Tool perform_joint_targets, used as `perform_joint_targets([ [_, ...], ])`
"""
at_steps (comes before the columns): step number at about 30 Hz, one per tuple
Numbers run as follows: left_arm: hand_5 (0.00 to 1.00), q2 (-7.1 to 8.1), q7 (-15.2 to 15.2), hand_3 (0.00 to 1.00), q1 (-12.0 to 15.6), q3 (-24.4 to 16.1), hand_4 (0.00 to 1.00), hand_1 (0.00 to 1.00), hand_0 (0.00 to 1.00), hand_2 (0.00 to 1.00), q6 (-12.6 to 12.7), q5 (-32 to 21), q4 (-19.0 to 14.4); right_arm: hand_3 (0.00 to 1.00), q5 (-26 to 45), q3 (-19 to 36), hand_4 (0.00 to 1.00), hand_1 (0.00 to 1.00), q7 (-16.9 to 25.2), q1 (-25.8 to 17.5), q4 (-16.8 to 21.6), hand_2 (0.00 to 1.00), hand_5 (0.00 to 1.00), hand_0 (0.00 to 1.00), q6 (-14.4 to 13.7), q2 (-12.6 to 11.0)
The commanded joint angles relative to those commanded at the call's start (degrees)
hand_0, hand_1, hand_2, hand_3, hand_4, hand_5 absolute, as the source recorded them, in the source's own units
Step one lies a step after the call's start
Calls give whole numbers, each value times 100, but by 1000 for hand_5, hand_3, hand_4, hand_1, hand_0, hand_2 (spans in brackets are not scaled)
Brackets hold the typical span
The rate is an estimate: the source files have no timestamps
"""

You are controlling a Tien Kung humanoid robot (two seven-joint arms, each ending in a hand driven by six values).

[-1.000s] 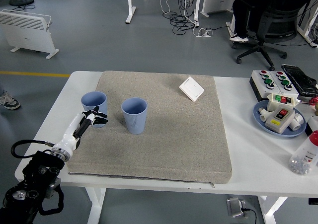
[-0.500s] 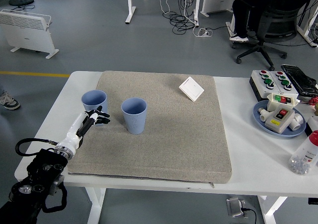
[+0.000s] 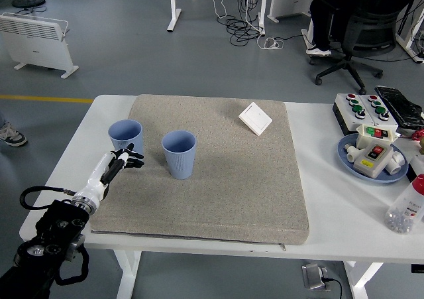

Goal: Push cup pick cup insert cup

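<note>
Where the grey mat [image 3: 218, 173] covers the middle of the white desk [image 3: 331, 213], two blue cups stand upright and apart on its left part. The left cup [image 3: 125, 138] sits at the mat's left edge, and the right cup [image 3: 179, 154] stands a little nearer the desk's front, toward the mat's centre. The left robot hand [image 3: 122, 162] reaches in from the lower left corner on a white forearm and black arm; its black fingers are spread loosely and hold nothing. The fingertips [image 3: 136, 158] lie just beside the lower front of the left cup; whether they touch its wall cannot be told from this height. The right cup stands clear of the hand. The right arm does not show.

A white square switch plate [image 3: 255, 119] lies flat near the mat's far right corner. Off the mat, on the desk's right end, a white box with green and red buttons [image 3: 362, 108] sits behind a blue plate [image 3: 351, 161] that carries white parts with a red switch [image 3: 373, 154]. A clear bottle with a red cap [image 3: 405, 207] rests at the right edge. A person sits in an office chair [image 3: 361, 27] on the floor beyond the desk.
</note>
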Motion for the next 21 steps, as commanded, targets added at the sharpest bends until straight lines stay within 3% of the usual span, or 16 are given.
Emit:
perform_joint_targets([
  [10,998,-127,-161,492,-282,-205,581,570,748,501,70,156,504,558,10,-55,80,626,-2,35,0,648,473,755,8,13],
  [21,998,-308,-260,488,-498,-474,577,567,749,501,92,351,788,557,34,-95,79,626,-1,51,0,645,470,754,14,25],
])
